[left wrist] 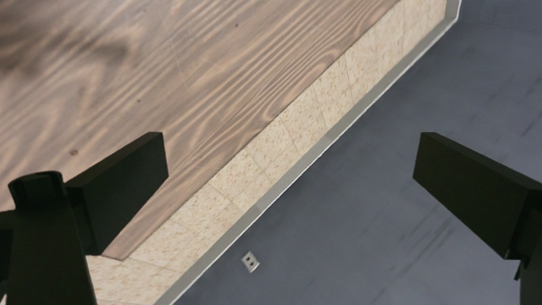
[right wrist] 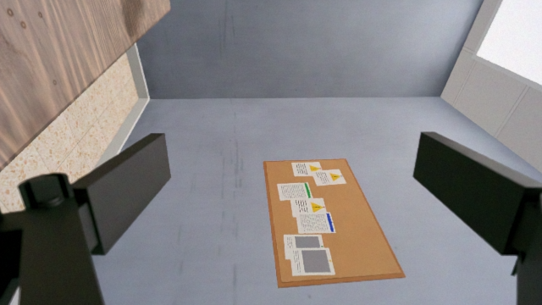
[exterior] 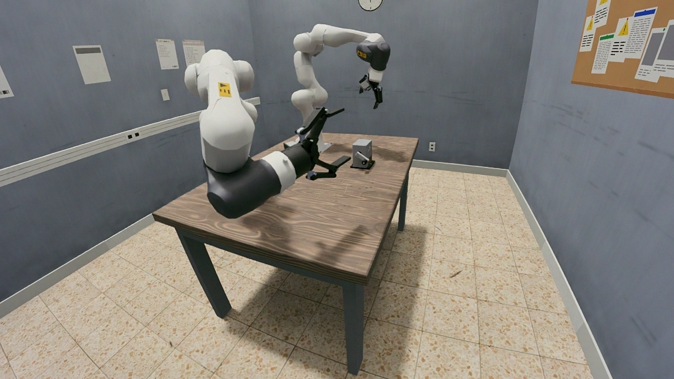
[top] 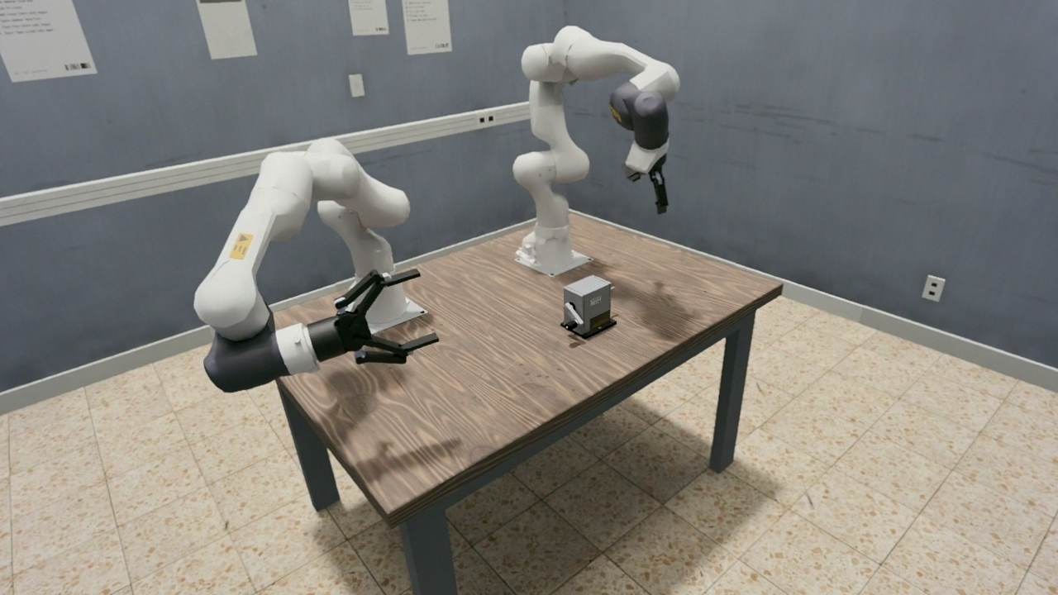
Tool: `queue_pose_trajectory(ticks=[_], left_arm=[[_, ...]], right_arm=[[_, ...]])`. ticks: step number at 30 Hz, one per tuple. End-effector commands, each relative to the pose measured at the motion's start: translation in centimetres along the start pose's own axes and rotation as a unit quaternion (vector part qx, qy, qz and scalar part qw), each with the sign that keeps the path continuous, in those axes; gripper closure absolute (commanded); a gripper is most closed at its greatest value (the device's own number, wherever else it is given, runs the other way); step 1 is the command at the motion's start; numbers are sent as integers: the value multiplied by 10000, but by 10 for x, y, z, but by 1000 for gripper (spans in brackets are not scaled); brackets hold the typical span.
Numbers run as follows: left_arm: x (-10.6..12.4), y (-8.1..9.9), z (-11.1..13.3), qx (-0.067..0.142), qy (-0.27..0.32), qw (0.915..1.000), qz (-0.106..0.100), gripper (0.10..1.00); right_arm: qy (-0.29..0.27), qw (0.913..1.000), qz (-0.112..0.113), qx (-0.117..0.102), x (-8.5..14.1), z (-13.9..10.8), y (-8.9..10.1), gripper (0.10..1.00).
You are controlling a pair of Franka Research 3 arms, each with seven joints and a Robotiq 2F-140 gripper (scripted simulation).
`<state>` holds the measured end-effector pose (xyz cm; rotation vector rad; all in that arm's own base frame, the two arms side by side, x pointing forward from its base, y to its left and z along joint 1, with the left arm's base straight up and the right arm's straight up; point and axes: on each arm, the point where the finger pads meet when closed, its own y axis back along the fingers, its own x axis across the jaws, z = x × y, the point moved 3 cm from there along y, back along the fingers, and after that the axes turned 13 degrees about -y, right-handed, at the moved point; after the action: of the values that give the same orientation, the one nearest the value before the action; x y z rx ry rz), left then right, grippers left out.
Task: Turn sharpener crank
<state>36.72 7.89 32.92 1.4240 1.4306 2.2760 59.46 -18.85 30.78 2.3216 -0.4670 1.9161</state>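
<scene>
A grey box-shaped sharpener (top: pixel 596 309) (exterior: pixel 362 147) stands upright on a black base on the table. Its light crank (top: pixel 574 313) (exterior: pixel 360 156) is on the side facing the exterior camera, with the arm slanting down to the right there and the dark knob at its low end. My left gripper (top: pixel 647 193) (exterior: pixel 368 98) (left wrist: pixel 290 155), on the far arm, is open and empty, high above the table beyond the sharpener. My right gripper (top: pixel 428 306) (exterior: pixel 346 134) (right wrist: pixel 291 155), on the near arm, is open and empty, above the table on the crank side, well away from the sharpener. Neither wrist view shows the sharpener.
The wooden table (top: pixel 480 392) (exterior: pixel 310 226) carries both arm bases at its wall-side edge. The sharpener stands nearer the opposite long edge. A cork board (exterior: pixel 607 85) (right wrist: pixel 356 220) hangs on the wall beyond that edge, across a strip of floor.
</scene>
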Motion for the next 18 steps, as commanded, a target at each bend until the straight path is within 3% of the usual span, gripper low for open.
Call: queue_pose_trajectory(ticks=[1, 18], left_arm=[[1, -3, 4, 99, 401, 9991, -56, 98], [27, -23, 36, 695, 1552, 9852, -228, 98]], right_arm=[[1, 10000, 0, 0, 0, 0, 0, 98], [1, 10000, 0, 0, 0, 0, 0, 98]])
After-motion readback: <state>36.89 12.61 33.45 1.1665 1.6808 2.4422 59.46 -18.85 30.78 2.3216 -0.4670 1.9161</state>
